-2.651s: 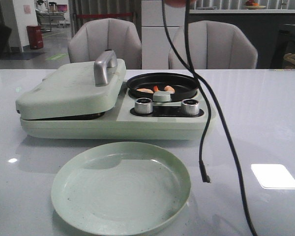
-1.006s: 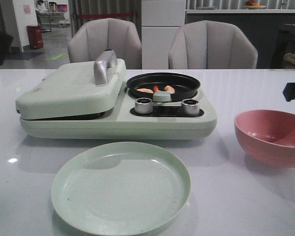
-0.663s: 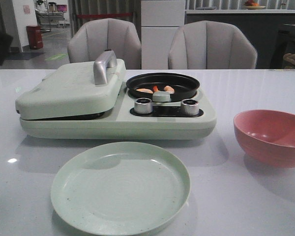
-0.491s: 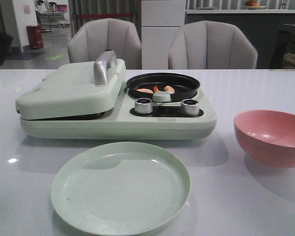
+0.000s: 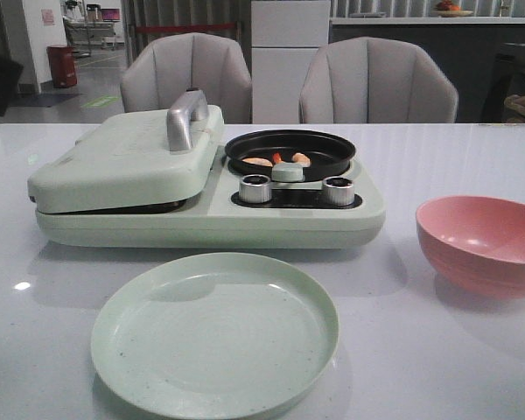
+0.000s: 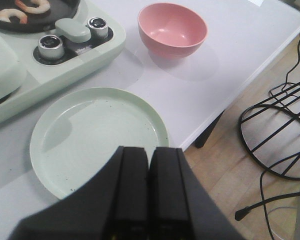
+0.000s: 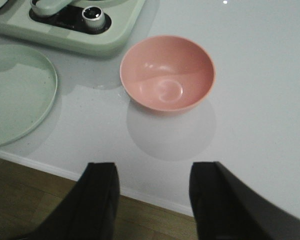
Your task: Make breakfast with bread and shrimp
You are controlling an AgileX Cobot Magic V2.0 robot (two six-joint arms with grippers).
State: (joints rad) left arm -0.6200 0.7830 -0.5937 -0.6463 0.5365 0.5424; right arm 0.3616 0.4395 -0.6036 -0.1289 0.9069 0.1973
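Observation:
Orange-pink shrimp (image 5: pixel 275 160) lie in the black round pan (image 5: pixel 290 150) of the pale green cooker (image 5: pixel 201 214); the left wrist view shows the shrimp (image 6: pixel 20 11) at its edge. The cooker's lid (image 5: pixel 127 157) is down, and the bread is hidden. An empty pale green plate (image 5: pixel 214 331) sits in front of the cooker. My left gripper (image 6: pixel 150 155) is shut with nothing in it, hanging over the plate's near rim (image 6: pixel 160 131). My right gripper (image 7: pixel 152 172) is open and empty, back over the table's edge, short of the pink bowl (image 7: pixel 167 72).
The pink bowl (image 5: pixel 479 243) stands on the table to the right of the cooker. Two silver knobs (image 5: pixel 255 187) sit on the cooker's front. Two grey chairs (image 5: pixel 376 83) stand behind the table. Cables and a wire rack (image 6: pixel 277 130) lie on the floor beside the table.
Dangling black cables and a dark arm part have left the front view. The pink bowl, hidden at first, now stands on the right of the table where my right gripper set it down.

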